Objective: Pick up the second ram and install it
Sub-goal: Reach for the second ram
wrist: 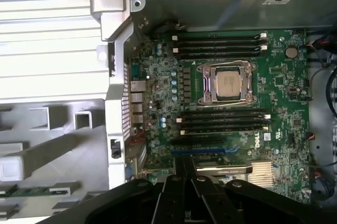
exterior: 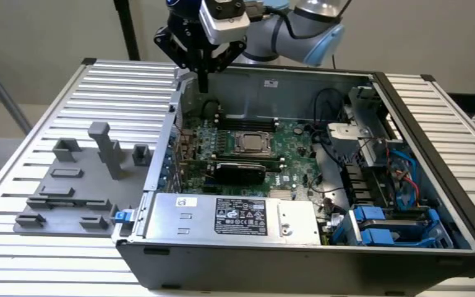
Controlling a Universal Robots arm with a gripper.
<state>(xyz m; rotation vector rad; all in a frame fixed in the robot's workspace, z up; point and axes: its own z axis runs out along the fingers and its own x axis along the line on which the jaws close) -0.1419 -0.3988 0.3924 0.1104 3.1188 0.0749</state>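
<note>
The second ram (wrist: 32, 190) is a thin green strip lying in a slot of the grey fixture (wrist: 58, 150) outside the computer case. My gripper (exterior: 203, 86) hangs high over the case's back corner at the exterior view's left. It points down with its dark fingers (wrist: 178, 177) pressed together and nothing between them. In the wrist view the gripper (wrist: 184, 159) sits above the motherboard (wrist: 231, 145), apart from the ram. Dark memory slots (wrist: 224, 120) run on both sides of the processor socket (wrist: 227, 81). I cannot tell which of them are filled.
The open case's metal side wall (wrist: 118, 103) stands between the fixture and the motherboard. Tall grey fixture posts (exterior: 106, 148) rise at the exterior view's left. A power supply (exterior: 229, 216), cables (exterior: 336, 154) and blue drive bays (exterior: 386, 226) fill the case's front and the exterior view's right.
</note>
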